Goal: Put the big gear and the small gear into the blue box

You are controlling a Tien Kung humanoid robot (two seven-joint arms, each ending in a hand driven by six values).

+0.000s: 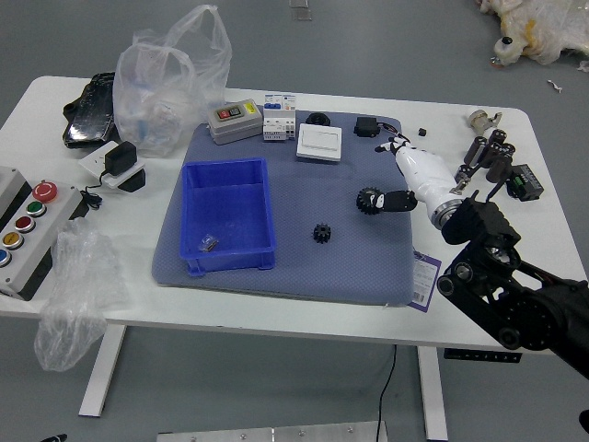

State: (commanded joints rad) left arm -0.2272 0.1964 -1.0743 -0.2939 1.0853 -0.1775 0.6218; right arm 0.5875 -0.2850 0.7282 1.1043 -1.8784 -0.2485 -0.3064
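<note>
From the right, my right hand (379, 173) reaches over the mat with its fingers spread. One dark finger ends right beside the big black gear (368, 201); whether they touch I cannot tell. Left of it and nearer me, the small black gear (322, 233) lies on the grey-blue mat (304, 267). The blue box (227, 261) stands on the mat's left part, with a small clear piece of plastic (209, 242) inside. A small dark part at the bottom left edge seems to be my left hand (55, 438).
A white box (319, 143), small grey device (235, 121) and black block (366, 126) sit along the mat's far side. Plastic bags (170, 87) and a button panel (37, 221) occupy the left. Beyond my right hand is a dark metal object (525, 182).
</note>
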